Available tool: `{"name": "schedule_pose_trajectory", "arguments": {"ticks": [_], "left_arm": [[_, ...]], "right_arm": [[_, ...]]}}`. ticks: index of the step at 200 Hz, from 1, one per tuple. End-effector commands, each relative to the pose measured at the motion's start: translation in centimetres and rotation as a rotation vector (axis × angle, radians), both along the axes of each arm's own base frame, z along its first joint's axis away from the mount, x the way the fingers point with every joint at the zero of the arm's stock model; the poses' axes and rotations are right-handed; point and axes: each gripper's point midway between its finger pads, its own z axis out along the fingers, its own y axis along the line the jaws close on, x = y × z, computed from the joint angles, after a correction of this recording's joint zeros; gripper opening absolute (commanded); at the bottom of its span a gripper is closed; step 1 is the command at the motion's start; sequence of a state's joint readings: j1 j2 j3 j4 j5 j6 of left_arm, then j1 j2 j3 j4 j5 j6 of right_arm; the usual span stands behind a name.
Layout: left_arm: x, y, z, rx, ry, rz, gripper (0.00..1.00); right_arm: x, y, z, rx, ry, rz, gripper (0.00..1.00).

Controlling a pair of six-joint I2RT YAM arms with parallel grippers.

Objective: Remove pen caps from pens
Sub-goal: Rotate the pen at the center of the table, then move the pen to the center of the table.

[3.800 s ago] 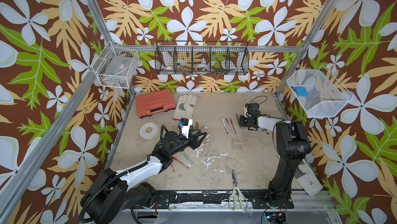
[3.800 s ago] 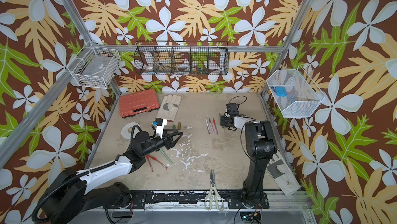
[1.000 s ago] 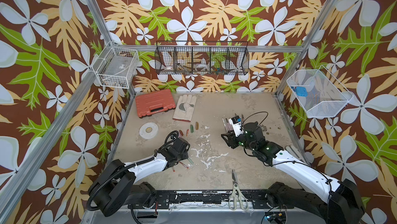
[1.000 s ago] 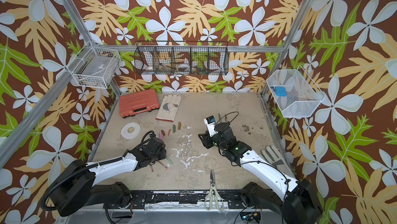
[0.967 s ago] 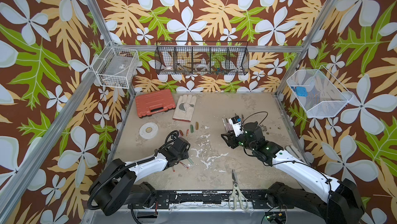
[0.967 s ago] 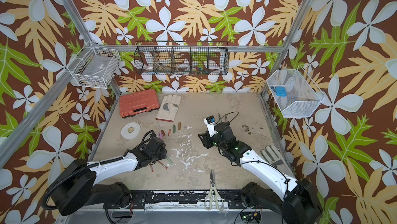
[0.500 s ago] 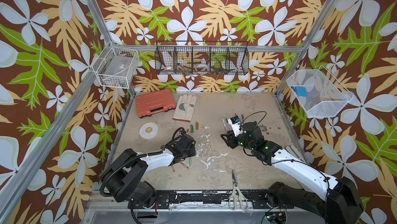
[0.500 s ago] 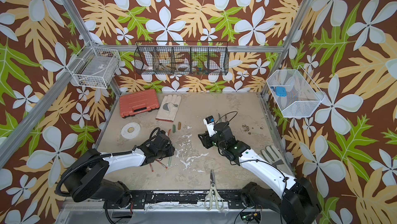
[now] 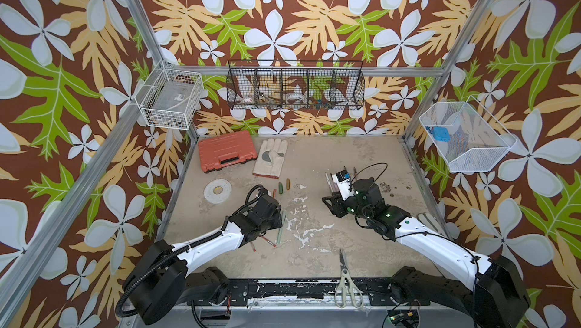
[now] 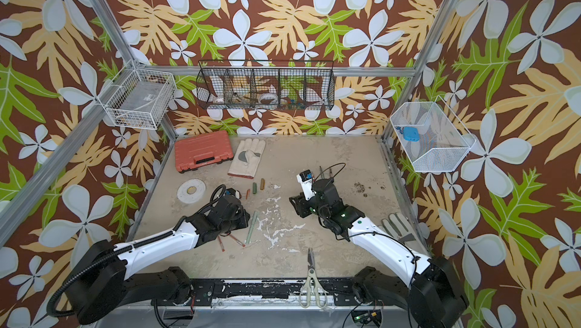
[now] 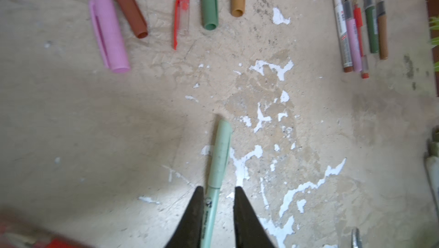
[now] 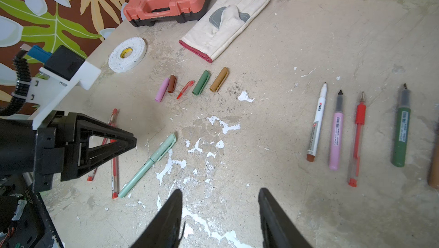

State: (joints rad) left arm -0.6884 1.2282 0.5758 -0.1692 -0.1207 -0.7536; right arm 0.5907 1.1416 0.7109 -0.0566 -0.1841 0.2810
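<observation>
**Pen-uncapping trial:** The left gripper is pictured low over a pale green pen lying on the table. Its jaws are drawn narrow on either side of the barrel. Neither finger is pressed against the pen. The pen's cap is seen in place. Two red pens are laid just beside it, on the left arm's side. Five loose caps, in pink, brown, red, dark green and gold, are lined up side by side farther back, near a glove. Uncapped pens are ranged in a row on the right arm's side, well apart from the caps. The right gripper is held above bare table, its jaws moderately wide with nothing between them. Scissors are seen at the table's front edge.
</observation>
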Motion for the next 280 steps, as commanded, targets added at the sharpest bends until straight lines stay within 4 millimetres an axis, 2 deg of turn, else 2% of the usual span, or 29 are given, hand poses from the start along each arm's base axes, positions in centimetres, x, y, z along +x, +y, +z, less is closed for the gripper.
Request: {"name": "schedule_pose_trajectory", "arguments": {"ticks": [1,40,87,143,198,216,245,261,280], "left_arm": [[-1.0,2.7,-1.3,0.139,0.035,0.026,0.12],[-1.4,2.5,-3.3,0.183,0.095,-0.011,0.00],[-1.8,0.7,-4.4,0.132,0.126,-0.083,0.00],[-3.0,-2.5,-5.3,0.070,0.166,-0.185,0.00],[-4.1,-7.8,-4.3,-0.095,0.167,-0.292,0.00],[-3.5,-7.1,-3.9,-0.068,0.138,-0.252,0.00],[-3.0,-4.3,-1.4,-0.016,0.052,-0.164,0.00],[-2.7,-2.7,0.4,-0.013,-0.004,-0.112,0.00],[-2.4,-1.3,2.5,-0.050,-0.058,-0.087,0.14]], "right_arm": [[-0.1,0.2,0.5,0.013,-0.009,0.008,0.52],[-0.2,0.2,0.5,0.014,-0.008,0.011,0.52],[-0.2,0.3,0.7,0.014,-0.011,0.016,0.52],[-0.2,0.3,0.6,0.011,-0.007,0.023,0.52],[-0.2,0.3,0.0,0.000,0.014,0.022,0.53],[-0.4,0.3,-0.5,-0.012,0.034,0.026,0.53],[-1.1,1.3,-1.6,-0.032,0.062,0.079,0.51],[-2.1,3.2,-2.6,-0.076,0.072,0.154,0.51],[-4.0,6.4,-4.4,-0.153,0.097,0.269,0.50]]}}
